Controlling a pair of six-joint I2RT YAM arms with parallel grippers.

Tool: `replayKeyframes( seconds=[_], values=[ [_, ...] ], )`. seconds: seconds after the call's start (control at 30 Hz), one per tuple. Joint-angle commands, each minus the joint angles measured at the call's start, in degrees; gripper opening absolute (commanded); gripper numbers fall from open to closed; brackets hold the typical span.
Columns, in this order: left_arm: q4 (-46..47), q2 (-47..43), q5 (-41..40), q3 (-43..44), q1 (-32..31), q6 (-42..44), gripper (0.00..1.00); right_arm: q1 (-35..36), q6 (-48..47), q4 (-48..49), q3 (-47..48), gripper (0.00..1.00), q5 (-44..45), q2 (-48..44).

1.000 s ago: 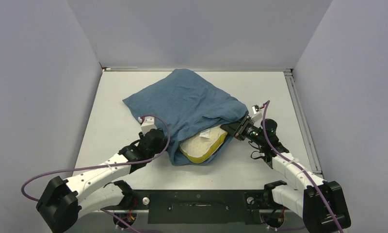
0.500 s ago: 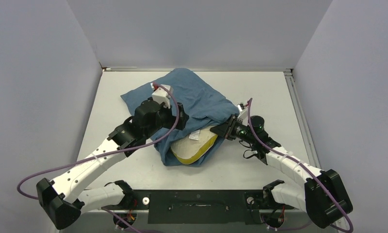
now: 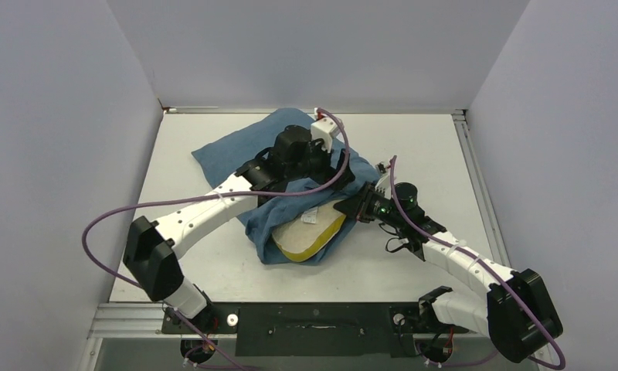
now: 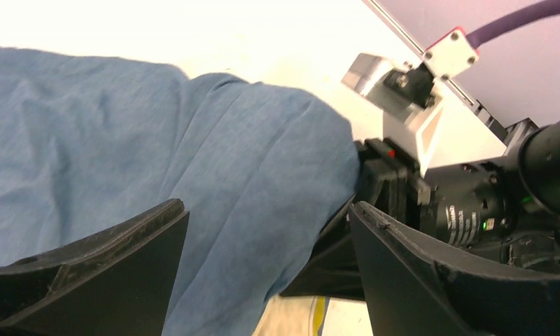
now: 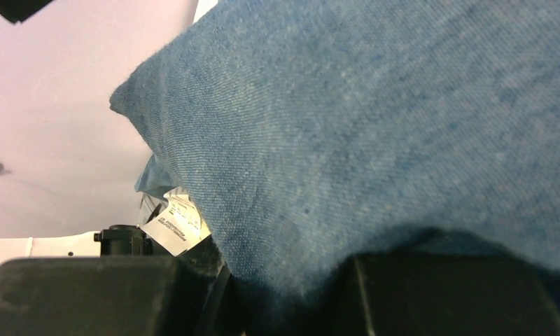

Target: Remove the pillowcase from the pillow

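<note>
**Right tool grips the case mouth; left tool open above the cloth**

The pillow [image 3: 306, 238] lies mid-counter [image 3: 445, 154], most of it inside the pillowcase [image 3: 229, 154]. Only its near corner, cream with a yellow edge and a white tag, shows out of the case's mouth. The rest of the blue cloth spreads back toward the far left.

The right tool [image 3: 360, 207] is closed on a fold of the pillowcase at the right side of the mouth, just beside the bared corner. Its wrist view shows cloth bunched between the fingers. This looks like an anchor grip, taken on the hem so the mouth can be held or peeled back.

The left arm reaches across the case. The left tool [image 4: 267, 210] hangs wide open with nothing in it, above the hump of cloth right next to the right tool. Its jaws straddle that hump, probably to take a second hold near the mouth so the two tools can draw the cloth off together.

The task looks early, since the pillow is mostly covered.
</note>
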Motion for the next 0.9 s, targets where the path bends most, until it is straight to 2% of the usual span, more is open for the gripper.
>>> replayKeyframes(
  seconds=[0.0,0.17,0.3,0.53,0.57,0.87],
  values=[
    [3.63,6.43,5.29,7.78,-1.01,2.34,0.86,0.74,-1.86,3.02,3.5,0.05,1.82,-1.95],
    [2.64,13.53,5.84,12.81,-1.2,3.52,0.8,1.36,-2.52,1.37,3.86,0.05,2.68,-3.14],
    [2.51,17.97,7.43,15.58,-1.26,3.69,0.65,1.89,-3.78,-0.97,4.43,0.05,4.22,-3.92],
    [4.59,22.26,6.18,20.67,-0.41,3.64,0.06,3.19,-6.76,-7.05,5.84,0.05,5.0,-4.94],
    [4.88,22.7,5.37,21.51,-0.3,3.68,0.02,3.43,-7.32,-8.32,5.96,0.05,5.34,-5.36],
    [3.18,30.09,-6.87,34.4,0.22,4.12,0.0,6.12,-9.35,-18.6,9.98,0.05,7.11,-7.38]
  ],
)
